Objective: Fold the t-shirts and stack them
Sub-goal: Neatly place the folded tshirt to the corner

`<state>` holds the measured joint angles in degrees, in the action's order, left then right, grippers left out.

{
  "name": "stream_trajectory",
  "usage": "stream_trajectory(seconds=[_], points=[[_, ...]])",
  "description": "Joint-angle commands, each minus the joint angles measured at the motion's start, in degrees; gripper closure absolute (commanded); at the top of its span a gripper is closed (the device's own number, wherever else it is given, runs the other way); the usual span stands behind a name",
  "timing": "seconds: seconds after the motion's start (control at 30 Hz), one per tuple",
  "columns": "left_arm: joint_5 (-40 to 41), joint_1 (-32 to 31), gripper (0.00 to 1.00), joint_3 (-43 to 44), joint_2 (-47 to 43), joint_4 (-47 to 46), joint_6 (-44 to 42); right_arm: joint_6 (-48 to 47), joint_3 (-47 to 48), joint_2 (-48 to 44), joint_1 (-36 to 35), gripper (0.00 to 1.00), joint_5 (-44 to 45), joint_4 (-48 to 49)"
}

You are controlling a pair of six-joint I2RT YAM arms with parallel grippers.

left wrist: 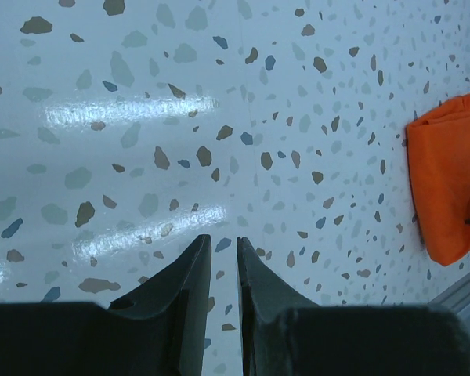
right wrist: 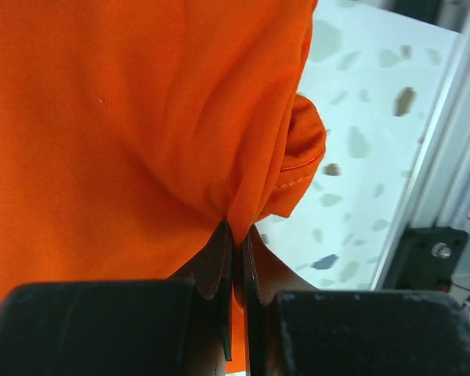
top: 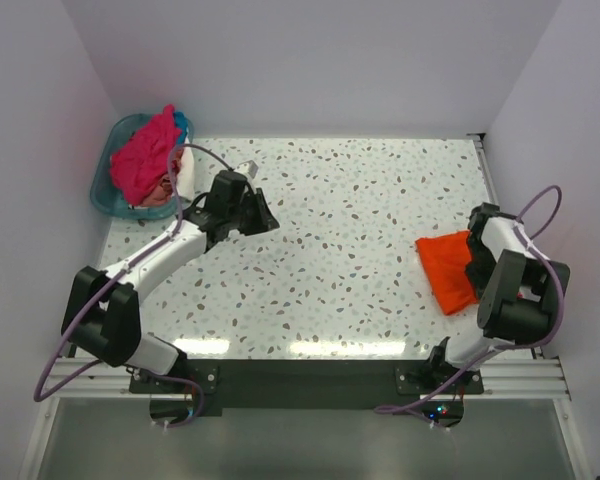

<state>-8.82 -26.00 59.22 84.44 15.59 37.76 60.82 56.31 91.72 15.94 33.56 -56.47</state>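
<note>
The right fingers point(right wrist: 260, 270) clench the folded orange t-shirt point(right wrist: 125, 117) by its edge, likely squaring it as the stack's base, while the left fingers point(left wrist: 189, 274), slightly parted and empty, hover well left of it.

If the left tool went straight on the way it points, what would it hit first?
Probably bare table: the left tool seems tilted down at open tabletop. The orange shirt lies off to one side of that line. Depth is hard to judge.

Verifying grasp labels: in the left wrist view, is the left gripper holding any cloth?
No: the left gripper hangs empty over the speckled table, with the orange t-shirt lying apart from it.
</note>
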Motion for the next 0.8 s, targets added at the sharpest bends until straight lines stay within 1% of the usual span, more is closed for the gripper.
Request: stream_trajectory(seconds=[0.0,0.1,0.13,0.27,0.3,0.33,0.37,0.4,0.47,0.53,0.57,0.6,0.63,0.67,0.7,0.77], points=[[-2.2,0.1,0.76,-0.6,-3.2,-1.2,-2.0,2.7,-1.6,-6.1,2.8,1.0,4.7,-4.8],[-2.8,0.1,0.76,-0.9,-3.9,-1.0,-2.1,2.3,-3.4,-9.9,6.0,1.0,5.2,-6.3],[-3.0,0.1,0.76,-1.0,-4.2,-1.1,-2.2,0.7,-4.3,-11.0,7.9,1.0,5.2,-6.3],[-3.7,0.1,0.76,-2.1,-5.2,-1.5,-2.1,-3.6,-5.1,-15.5,11.5,1.0,5.6,-6.5],[-3.8,0.1,0.76,-2.4,-5.4,-1.6,-2.0,-4.9,-5.0,-16.3,11.7,0.84,5.5,-5.9],[-3.9,0.1,0.76,-2.6,-5.7,-1.8,-2.1,-7.3,-4.5,-17.4,11.8,0.42,4.7,-5.5],[-3.9,0.1,0.75,-2.7,-5.9,-1.8,-2.1,-8.2,-3.9,-17.8,11.7,0.17,4.1,-5.5],[-3.9,0.2,0.74,-2.8,-6.1,-1.9,-2.1,-8.7,-3.3,-18.1,11.7,0.01,3.9,-6.4],[-3.9,0.1,0.73,-3.0,-6.7,-1.7,-2.1,-10.6,-1.2,-19.9,11.8,0.01,1.9,-6.5],[-3.7,0.1,0.72,-2.9,-7.2,-1.6,-2.2,-14.1,-0.9,-22.5,11.7,0.01,-0.8,-3.9],[-3.4,0.2,0.71,-2.9,-7.5,-1.6,-2.3,-15.5,-1.0,-26.0,11.7,0.01,-4.2,-2.4],[-3.4,0.2,0.71,-2.9,-7.7,-1.6,-2.4,-17.3,-1.5,-28.2,11.7,0.01,-6.9,1.4],[-3.2,0.2,0.71,-2.9,-7.9,-1.5,-2.4,-20.9,-2.4,-30.3,11.7,0.01,-9.9,3.7],[-2.9,0.2,0.7,-3.0,-8.2,-1.5,-2.4,-22.9,-3.0,-34.2,11.7,0.01,-17.8,6.3],[-2.8,0.3,0.7,-3.1,-8.3,-1.5,-2.3,-24.7,-3.9,-35.9,11.7,0.01,-21.7,12.1],[-2.4,0.3,0.69,-3.0,-8.6,-1.6,-2.3,-25.8,-5.3,-37.8,9.9,0.01,-27.5,15.8]])
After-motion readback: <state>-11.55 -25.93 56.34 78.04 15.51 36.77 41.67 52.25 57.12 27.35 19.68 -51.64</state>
